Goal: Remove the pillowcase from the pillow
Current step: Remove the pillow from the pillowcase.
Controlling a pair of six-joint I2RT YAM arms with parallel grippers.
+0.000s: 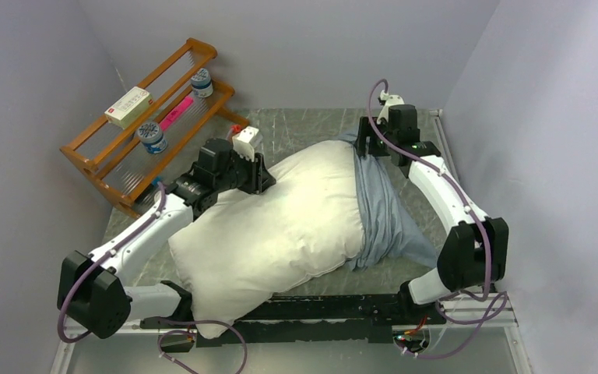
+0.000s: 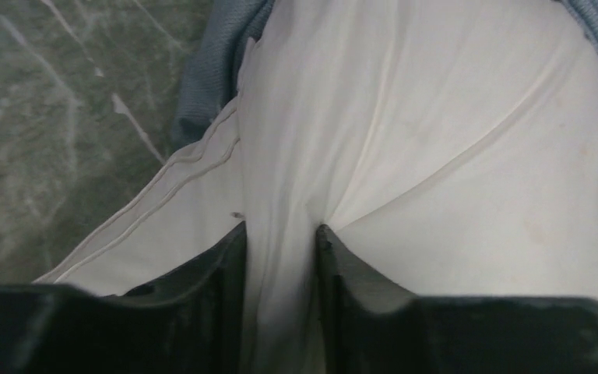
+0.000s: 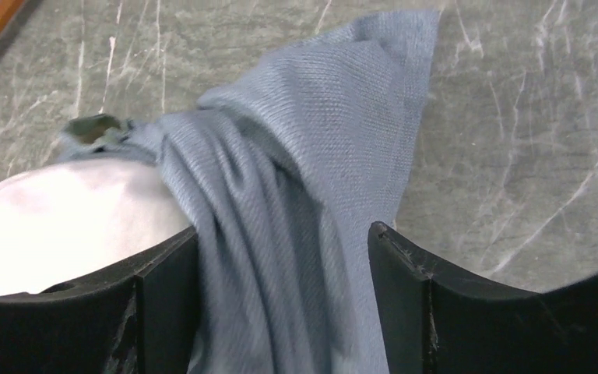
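**Pillow** (image 1: pixel 280 226): white, plump, lying slantwise across the middle of the table (image 1: pixel 311 125), most of it bare.

**Pillowcase** (image 1: pixel 385 214): blue-grey cloth, bunched around the pillow's right end only. One flap trails onto the table at the near right.

**Left gripper** (image 1: pixel 267 181): at the pillow's far left edge, against the white fabric.

**Right gripper** (image 1: pixel 370 148): at the far right corner, down on the top of the bunched cloth.

**Wooden rack** (image 1: pixel 93 156): two slatted tiers, set at the far left by the wall. It holds:
- a flat box (image 1: pixel 128 107) (pale, with a red label)
- two round jars (image 1: pixel 154 137)
- a pink stick-like item (image 1: pixel 176 114)
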